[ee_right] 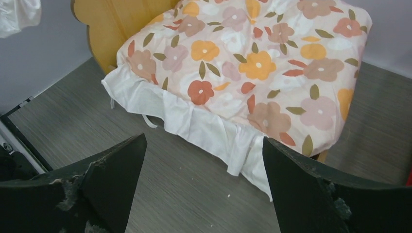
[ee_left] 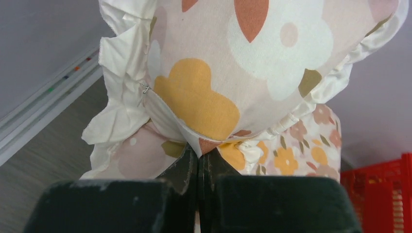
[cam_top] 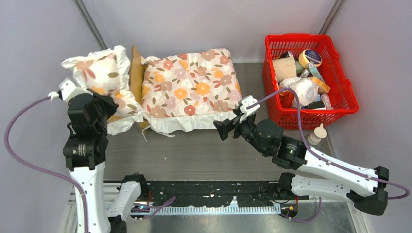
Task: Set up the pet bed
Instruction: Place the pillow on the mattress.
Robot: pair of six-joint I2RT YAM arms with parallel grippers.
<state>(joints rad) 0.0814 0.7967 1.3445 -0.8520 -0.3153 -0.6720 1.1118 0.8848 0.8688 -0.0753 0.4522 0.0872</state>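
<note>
The pet bed shows only its light-wood scalloped headboard (cam_top: 136,65) (ee_right: 104,24); a large floral cushion (cam_top: 192,87) (ee_right: 252,63) covers its sleeping surface, white frill hanging over the front. A smaller frilled floral pillow (cam_top: 104,77) (ee_left: 233,73) sits left of the headboard. My left gripper (cam_top: 109,104) (ee_left: 200,153) is shut on the middle of that pillow. My right gripper (cam_top: 224,130) (ee_right: 204,145) stands open just in front of the cushion's near right corner, with nothing between its fingers.
A red plastic basket (cam_top: 296,38) (ee_left: 384,184) full of tape rolls and other items stands at the back right. A small white bottle (cam_top: 318,133) stands just in front of it, beside my right arm. Grey walls close in on both sides.
</note>
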